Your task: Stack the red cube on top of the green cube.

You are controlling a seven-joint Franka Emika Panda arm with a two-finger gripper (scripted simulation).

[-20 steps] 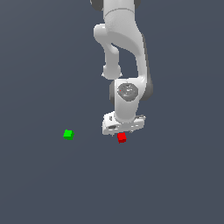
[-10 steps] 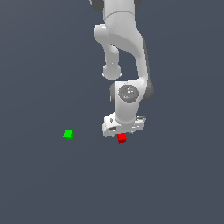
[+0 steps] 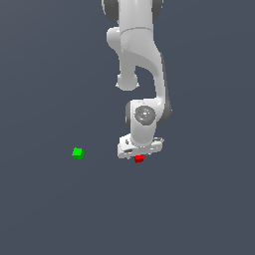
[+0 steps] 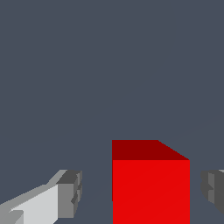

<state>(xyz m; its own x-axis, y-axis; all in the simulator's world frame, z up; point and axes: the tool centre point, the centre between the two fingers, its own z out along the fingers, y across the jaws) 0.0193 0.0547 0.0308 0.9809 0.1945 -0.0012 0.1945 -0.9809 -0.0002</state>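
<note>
The red cube lies on the dark grey floor, just under the white gripper. In the wrist view the red cube sits between the two grey fingertips, with a small gap on each side. The gripper is open and straddles the cube without touching it. The green cube lies apart on the floor, toward the exterior view's left of the gripper. It does not show in the wrist view.
The white arm rises straight above the gripper. The flat dark grey floor stretches all around both cubes.
The gripper has come down a little over the red cube, so its fingers now sit around it. Neither cube has moved.
</note>
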